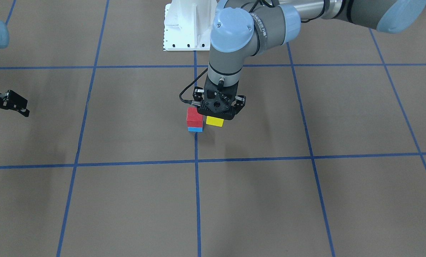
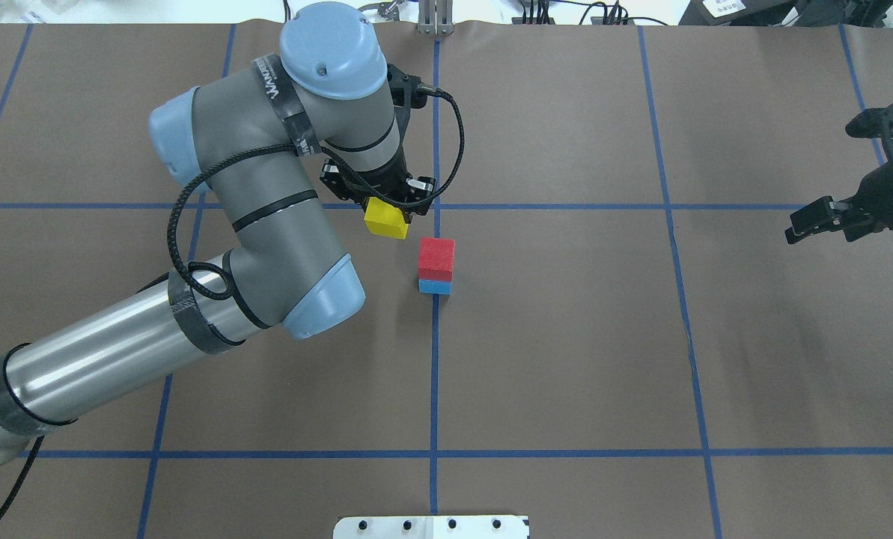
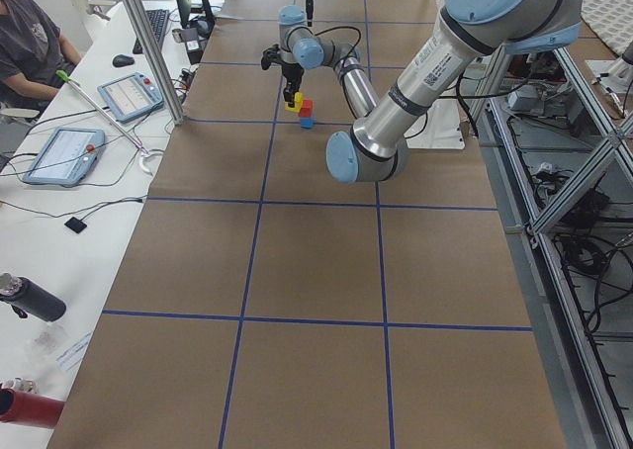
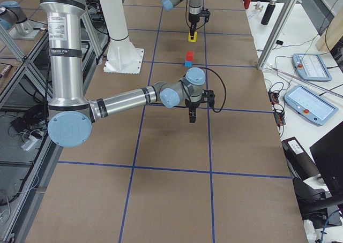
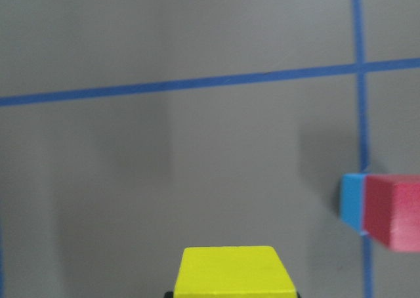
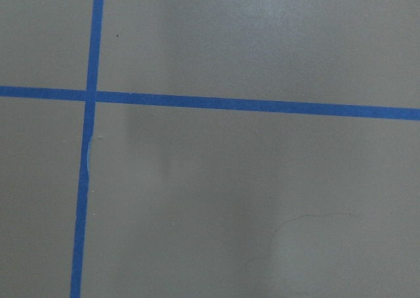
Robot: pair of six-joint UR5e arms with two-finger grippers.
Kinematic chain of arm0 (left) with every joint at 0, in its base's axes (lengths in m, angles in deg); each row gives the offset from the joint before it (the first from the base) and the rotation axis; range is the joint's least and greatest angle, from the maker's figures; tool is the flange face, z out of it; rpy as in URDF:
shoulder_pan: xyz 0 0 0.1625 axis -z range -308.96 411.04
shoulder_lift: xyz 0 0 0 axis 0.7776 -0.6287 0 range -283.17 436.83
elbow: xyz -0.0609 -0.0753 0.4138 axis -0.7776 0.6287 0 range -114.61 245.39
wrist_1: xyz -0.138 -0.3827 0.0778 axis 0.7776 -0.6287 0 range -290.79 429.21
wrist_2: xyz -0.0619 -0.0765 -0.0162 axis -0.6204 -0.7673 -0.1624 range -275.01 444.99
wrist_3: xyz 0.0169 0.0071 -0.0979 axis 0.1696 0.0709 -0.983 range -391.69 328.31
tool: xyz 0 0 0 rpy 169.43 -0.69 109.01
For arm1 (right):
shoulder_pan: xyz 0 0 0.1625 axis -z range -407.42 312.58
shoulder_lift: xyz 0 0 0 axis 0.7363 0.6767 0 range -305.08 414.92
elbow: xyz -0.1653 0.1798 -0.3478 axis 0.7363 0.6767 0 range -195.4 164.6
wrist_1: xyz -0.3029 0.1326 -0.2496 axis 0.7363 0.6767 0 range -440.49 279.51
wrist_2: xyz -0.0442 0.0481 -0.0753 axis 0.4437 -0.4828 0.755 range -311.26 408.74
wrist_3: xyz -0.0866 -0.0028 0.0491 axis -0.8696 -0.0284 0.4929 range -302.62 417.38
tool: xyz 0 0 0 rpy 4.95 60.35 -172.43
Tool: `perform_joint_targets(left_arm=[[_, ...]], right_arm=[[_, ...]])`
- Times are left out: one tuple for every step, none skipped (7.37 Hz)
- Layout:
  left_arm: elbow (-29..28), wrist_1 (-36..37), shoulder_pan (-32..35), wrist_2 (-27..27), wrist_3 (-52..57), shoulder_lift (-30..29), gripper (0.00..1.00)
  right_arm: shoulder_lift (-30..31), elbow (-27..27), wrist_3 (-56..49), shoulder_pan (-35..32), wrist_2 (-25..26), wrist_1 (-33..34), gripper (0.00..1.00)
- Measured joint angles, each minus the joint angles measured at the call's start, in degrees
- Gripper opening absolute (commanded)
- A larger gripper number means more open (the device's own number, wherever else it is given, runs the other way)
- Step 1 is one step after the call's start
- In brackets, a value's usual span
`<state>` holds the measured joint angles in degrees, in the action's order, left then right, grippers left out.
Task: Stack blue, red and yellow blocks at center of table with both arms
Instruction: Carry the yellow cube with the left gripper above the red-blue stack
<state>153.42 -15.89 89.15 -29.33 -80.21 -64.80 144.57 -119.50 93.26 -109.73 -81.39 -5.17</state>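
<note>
I am holding the yellow block (image 2: 385, 222) in the left pincer (image 2: 390, 212), which is clamped on two of its sides, up off the tabletop (image 2: 566, 359), I think. It is hanging just beside the red block (image 2: 436, 257). The red block is sitting on the blue block (image 2: 435, 287) in the middle, far from every edge. The yellow block is looking light, hard and smooth, so I am thinking a gentle side grip suits it. A bump could be tipping the little stack. The right pincer (image 1: 9, 107) is hanging with fingers apart over the right side, leaving lots of room.

Overhead and front views opposed, sharing red block (image 2: 436, 257), side views lengthwise, wrist cameras close, downward
</note>
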Motion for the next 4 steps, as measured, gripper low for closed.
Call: perform_joint_targets(left_arm=[[-2.5, -0.9, -0.1, -0.2, 1.1, -1.6, 0.00], [-5.2, 0.0, -0.2, -0.4, 1.2, -4.0, 0.00], [-6.9, 1.9, -0.4, -1.0, 0.7, -5.7, 0.00], [-7.7, 3.6, -0.6, -1.9, -0.3, -6.6, 0.00]], right_arm=[[0.0, 0.0, 0.2, 0.0, 0.0, 0.0, 1.00], [0.0, -0.1, 0.7, 0.0, -0.1, 0.0, 1.00], [0.0, -0.2, 1.2, 0.0, -0.1, 0.0, 1.00], [0.0, -0.2, 1.4, 0.0, -0.2, 0.0, 1.00]])
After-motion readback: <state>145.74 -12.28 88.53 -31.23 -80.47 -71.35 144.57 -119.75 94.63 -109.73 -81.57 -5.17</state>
